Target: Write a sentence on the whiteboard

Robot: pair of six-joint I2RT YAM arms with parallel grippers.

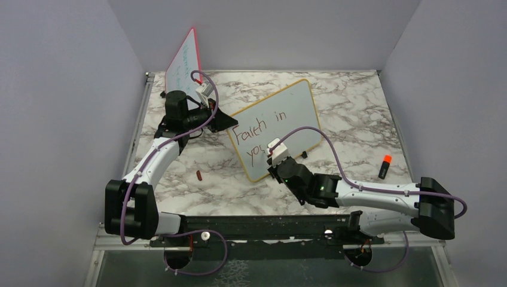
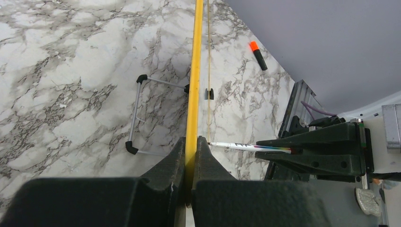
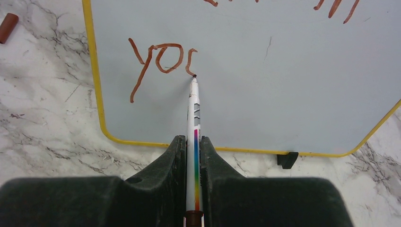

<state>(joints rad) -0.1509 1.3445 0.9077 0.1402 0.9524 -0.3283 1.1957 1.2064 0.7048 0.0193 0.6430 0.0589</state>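
well, a white marble-patterned tabletop (image 1: 359,113) with grey veins sits inside plain lavender-grey walls (image 1: 60,89). the whiteboard (image 1: 287,113) stands near its middle, propped on a wire stand (image 2: 136,113), and its yellow frame edge is pinched between the closed fingers of the left gripper (image 2: 191,144). the right gripper (image 3: 194,144) is clamped on a white marker (image 3: 194,111) whose tip touches the board's lower left part. the sentence (image 1: 258,136) reads "faith in" and, below, "yo" plus a started stroke, in brownish red. a red-framed board (image 1: 182,60) stands at the far left corner. a small reddish cap (image 1: 198,175) lies left of the whiteboard, and an orange-capped highlighter (image 1: 384,167) lies toward the right edge.
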